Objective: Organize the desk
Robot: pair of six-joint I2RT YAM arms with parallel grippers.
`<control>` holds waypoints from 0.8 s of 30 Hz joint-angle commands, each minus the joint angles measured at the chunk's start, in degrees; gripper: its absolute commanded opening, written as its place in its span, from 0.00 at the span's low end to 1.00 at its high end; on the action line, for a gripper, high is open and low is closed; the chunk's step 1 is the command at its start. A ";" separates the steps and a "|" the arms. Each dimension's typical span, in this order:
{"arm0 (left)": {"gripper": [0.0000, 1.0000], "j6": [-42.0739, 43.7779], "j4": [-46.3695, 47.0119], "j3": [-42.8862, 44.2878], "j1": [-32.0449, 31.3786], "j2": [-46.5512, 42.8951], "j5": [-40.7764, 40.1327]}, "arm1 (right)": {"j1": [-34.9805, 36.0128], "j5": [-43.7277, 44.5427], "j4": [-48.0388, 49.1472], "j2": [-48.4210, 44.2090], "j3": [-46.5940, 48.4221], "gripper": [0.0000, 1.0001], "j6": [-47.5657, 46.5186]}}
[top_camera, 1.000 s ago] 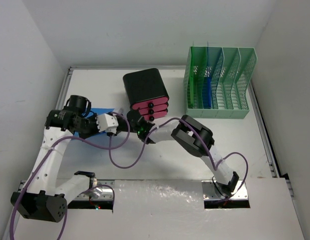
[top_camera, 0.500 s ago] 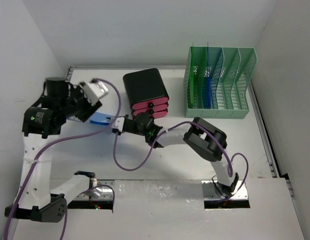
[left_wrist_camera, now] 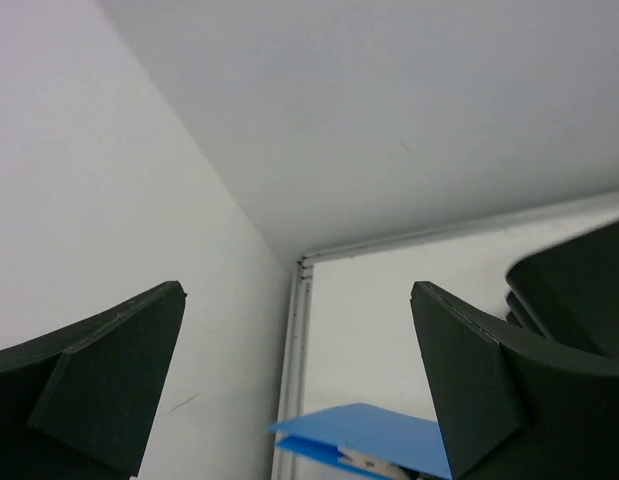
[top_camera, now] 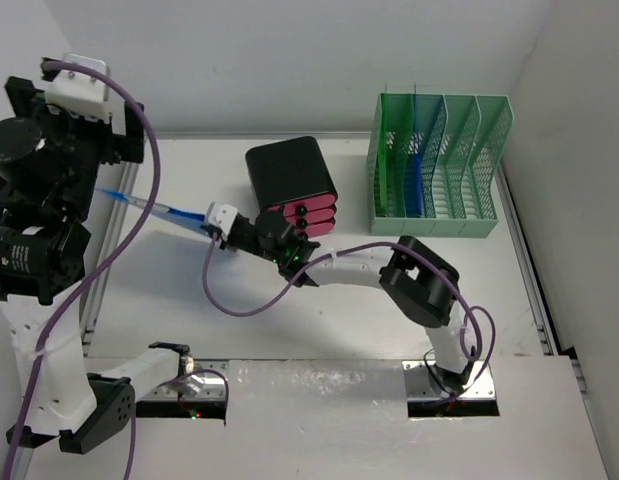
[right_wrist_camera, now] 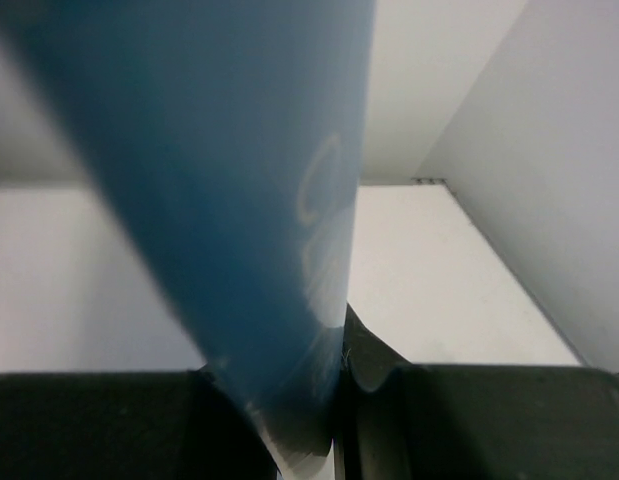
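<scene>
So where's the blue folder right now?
In the top view the blue folder is over the left side of the desk, clamped in the right gripper, just left of the black drawer box.

A black box (top_camera: 289,172) sits at 12 o'clock in the top view. It has three pink drawers (top_camera: 301,212) stacked on its near face, each with a dark knob. At 2 o'clock, well apart from the box, a mint-green mesh rack (top_camera: 451,150) with four slots stands upright. A blue file (top_camera: 417,185) stands in it by the divider between the first and second slots from the left, though which slot holds it is unclear. At 9 o'clock a blue folder (top_camera: 154,208) shows as a thin tilted sliver. In the left wrist view its corner (left_wrist_camera: 374,432) lies at 6 o'clock. In the right wrist view it (right_wrist_camera: 219,180) is a close blur.
</scene>
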 commanded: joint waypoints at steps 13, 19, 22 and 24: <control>0.98 -10.78 8.15 0.16 0.51 -0.10 -12.93 | -14.39 7.43 -11.14 -14.15 27.32 0.00 7.84; 0.98 -9.81 12.98 -11.87 0.51 -1.77 -8.54 | -22.73 12.52 -15.80 -21.70 28.56 0.00 5.03; 0.98 -9.02 15.70 -18.29 0.51 -2.21 -7.13 | -29.32 13.76 -18.18 -26.71 26.28 0.00 6.06; 0.98 -8.76 16.15 -21.88 0.51 -2.12 -5.21 | -35.11 13.85 -19.24 -30.48 23.73 0.00 7.04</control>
